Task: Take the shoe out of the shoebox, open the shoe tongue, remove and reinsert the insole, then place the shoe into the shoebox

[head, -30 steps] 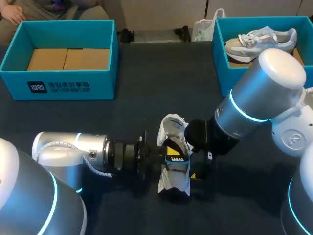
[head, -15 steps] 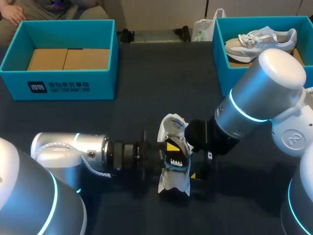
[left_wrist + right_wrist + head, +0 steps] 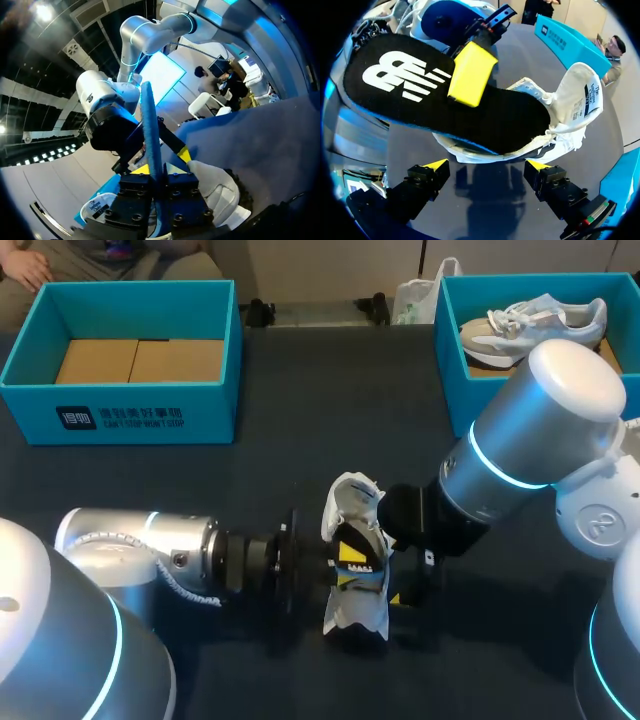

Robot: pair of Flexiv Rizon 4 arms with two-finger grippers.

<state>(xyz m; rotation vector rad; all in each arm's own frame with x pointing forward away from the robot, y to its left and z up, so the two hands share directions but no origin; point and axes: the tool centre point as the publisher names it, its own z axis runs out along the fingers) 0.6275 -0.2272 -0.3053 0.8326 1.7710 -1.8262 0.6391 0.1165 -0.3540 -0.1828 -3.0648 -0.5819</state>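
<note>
A white shoe (image 3: 355, 615) lies on the dark table's middle, its tongue (image 3: 581, 95) pulled up. A black insole (image 3: 420, 95) with a white logo and a blue edge (image 3: 151, 130) sticks out of the shoe (image 3: 560, 135), toe end inside. My left gripper (image 3: 345, 562) comes in from the left and is shut on the insole's heel half. One yellow pad (image 3: 471, 72) lies on top, and the insole runs edge-on through the left gripper (image 3: 159, 165). My right gripper (image 3: 487, 167) stands open just beside the shoe, holding nothing. The right arm (image 3: 500, 460) covers the shoe's far side.
A teal shoebox (image 3: 120, 405) with a cardboard floor stands at the back left. A second teal box (image 3: 450, 360) at the back right holds another pale shoe (image 3: 535, 325). Both arms crowd the table's front middle.
My left arm has drawn slightly back to the left, and the insole has shifted a little with it. The right arm and the shoe have stayed put.
</note>
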